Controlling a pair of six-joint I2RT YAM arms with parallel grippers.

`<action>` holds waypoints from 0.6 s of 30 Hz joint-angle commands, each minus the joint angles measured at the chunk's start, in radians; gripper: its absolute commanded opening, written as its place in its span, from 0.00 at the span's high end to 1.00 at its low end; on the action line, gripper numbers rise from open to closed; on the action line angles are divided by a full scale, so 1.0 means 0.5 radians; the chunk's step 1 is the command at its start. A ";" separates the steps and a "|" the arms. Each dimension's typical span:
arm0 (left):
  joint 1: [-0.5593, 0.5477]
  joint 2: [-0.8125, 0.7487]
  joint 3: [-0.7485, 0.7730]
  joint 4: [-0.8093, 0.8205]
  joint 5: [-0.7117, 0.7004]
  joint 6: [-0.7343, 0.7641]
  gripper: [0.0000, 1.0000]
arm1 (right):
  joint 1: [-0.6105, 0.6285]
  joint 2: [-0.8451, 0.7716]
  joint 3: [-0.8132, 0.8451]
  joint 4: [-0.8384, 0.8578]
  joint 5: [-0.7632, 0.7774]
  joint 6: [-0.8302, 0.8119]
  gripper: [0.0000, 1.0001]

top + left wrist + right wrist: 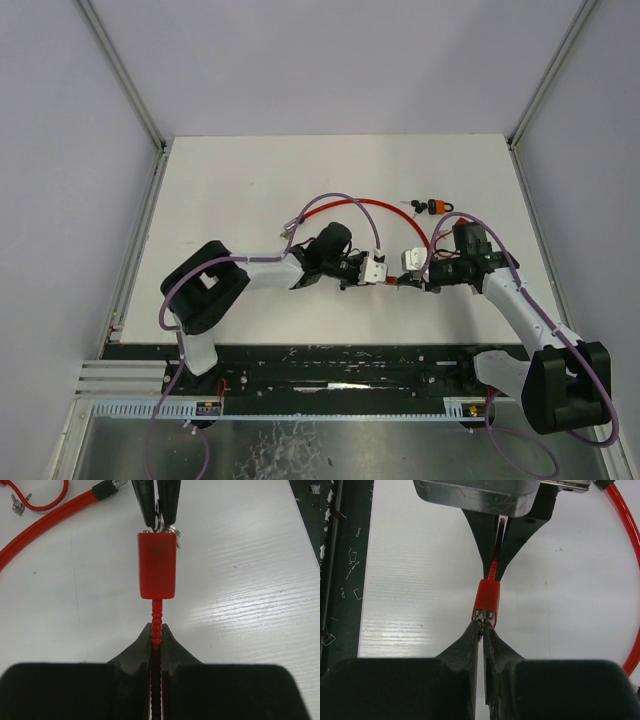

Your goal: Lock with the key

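Red lock (157, 565) is held up over mid-desk (250, 180), nearer the near edge. My left gripper (157, 631) pinches its ribbed cable (157, 611). Right gripper (481, 625) barely parted at the key (170, 529); I cannot tell if it grips.

At the far end of the red lock body (157, 565) you see metal rings. Any key blade is hidden between the right gripper (159, 521) fingertips, and you cannot tell whether they grip it. At its near end the ribbed cable (156, 615) vanishes inside the left gripper (156, 632). Far left of it, a tiny metal piece (17, 504) is too small to name.
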 commanded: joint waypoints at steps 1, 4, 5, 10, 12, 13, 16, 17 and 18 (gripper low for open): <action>0.007 -0.066 -0.001 0.247 0.067 -0.026 1.00 | 0.030 0.011 -0.006 0.042 0.040 0.032 0.92; 0.012 -0.073 -0.005 0.241 0.067 -0.021 1.00 | 0.031 0.009 0.032 -0.052 0.066 -0.049 1.00; 0.022 -0.072 0.001 0.215 0.077 -0.010 1.00 | 0.032 0.004 0.054 -0.111 0.077 -0.112 1.00; 0.112 0.010 0.156 -0.194 0.199 0.106 1.00 | 0.032 -0.198 0.055 -0.157 0.197 -0.246 1.00; 0.125 0.042 0.212 -0.322 0.231 0.158 1.00 | 0.030 -0.260 0.062 -0.127 0.218 -0.162 1.00; 0.123 0.049 0.222 -0.337 0.220 0.164 1.00 | 0.032 -0.266 0.078 -0.125 0.229 -0.117 1.00; 0.116 0.035 0.191 -0.272 0.102 0.160 1.00 | 0.031 -0.219 0.133 -0.167 0.219 -0.027 1.00; 0.107 0.019 0.157 -0.201 0.027 0.136 1.00 | 0.032 -0.194 0.143 -0.184 0.188 -0.012 1.00; 0.090 -0.003 0.113 -0.111 -0.056 0.131 1.00 | 0.032 -0.165 0.155 -0.200 0.153 0.019 1.00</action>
